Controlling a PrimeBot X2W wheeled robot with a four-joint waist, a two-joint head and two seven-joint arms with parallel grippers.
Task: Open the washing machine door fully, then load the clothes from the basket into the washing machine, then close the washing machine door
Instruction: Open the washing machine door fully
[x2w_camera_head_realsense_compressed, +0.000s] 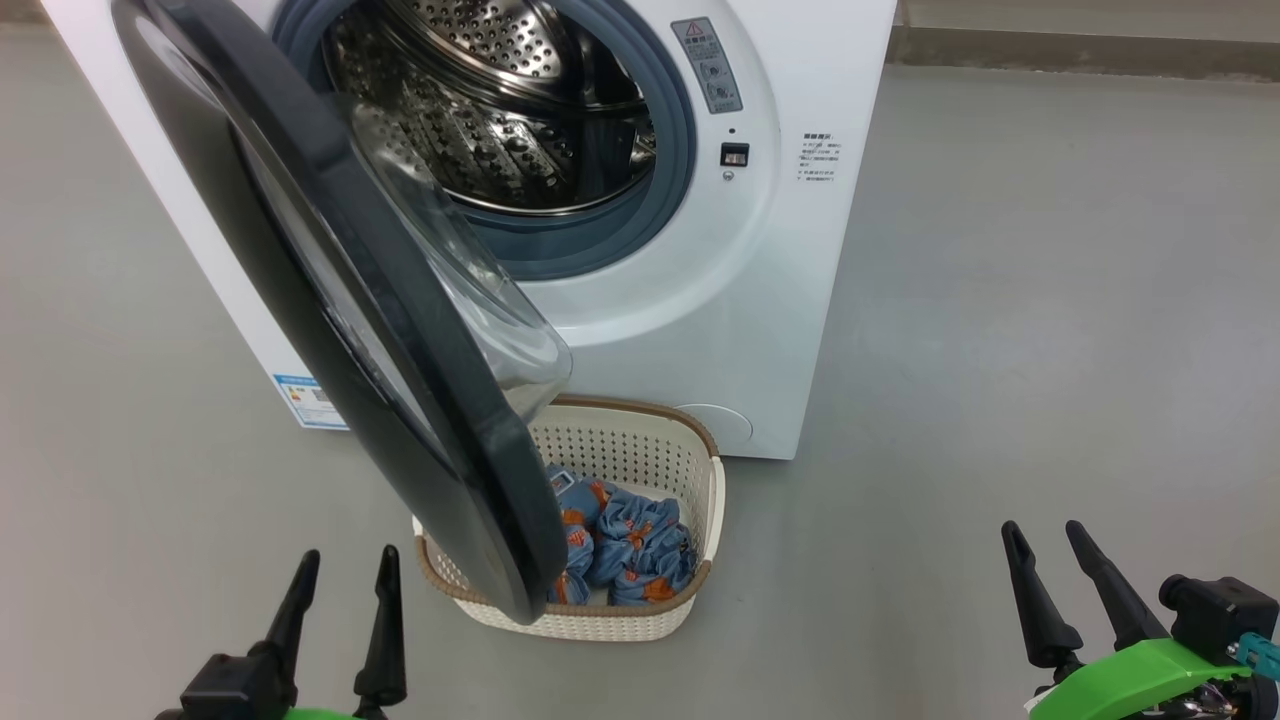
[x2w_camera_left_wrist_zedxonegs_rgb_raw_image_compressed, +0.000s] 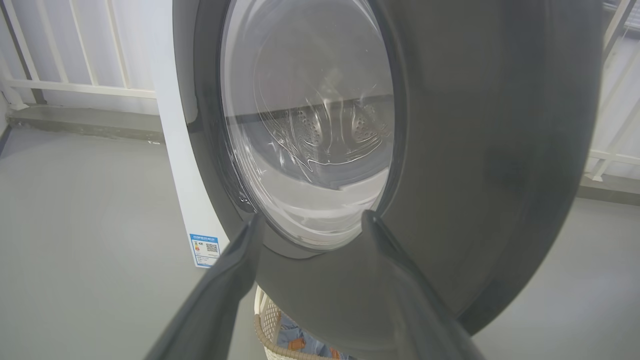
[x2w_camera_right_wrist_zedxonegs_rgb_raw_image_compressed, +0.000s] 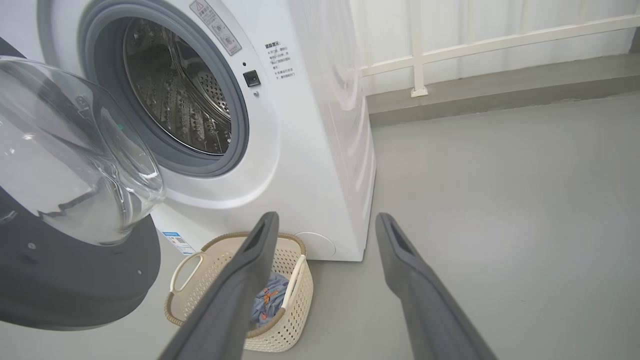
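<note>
The white washing machine (x2w_camera_head_realsense_compressed: 790, 250) stands at the back with its steel drum (x2w_camera_head_realsense_compressed: 500, 110) exposed. Its black-rimmed door (x2w_camera_head_realsense_compressed: 330, 290) hangs partly open, swung out toward me and over the basket (x2w_camera_head_realsense_compressed: 640, 450). Light blue clothes (x2w_camera_head_realsense_compressed: 630, 545) with orange print lie bunched in the cream basket on the floor before the machine. My left gripper (x2w_camera_head_realsense_compressed: 345, 570) is open at the lower left, near the door's lower edge, touching nothing. In the left wrist view the door's outer face (x2w_camera_left_wrist_zedxonegs_rgb_raw_image_compressed: 475, 150) is close ahead. My right gripper (x2w_camera_head_realsense_compressed: 1050, 545) is open at the lower right, well away from the basket (x2w_camera_right_wrist_zedxonegs_rgb_raw_image_compressed: 200, 280).
Grey floor (x2w_camera_head_realsense_compressed: 1050, 350) spreads wide to the right of the machine. A white railing (x2w_camera_right_wrist_zedxonegs_rgb_raw_image_compressed: 450, 45) and low kerb run behind the machine. A small blue label (x2w_camera_head_realsense_compressed: 310, 400) is on the machine's lower left corner.
</note>
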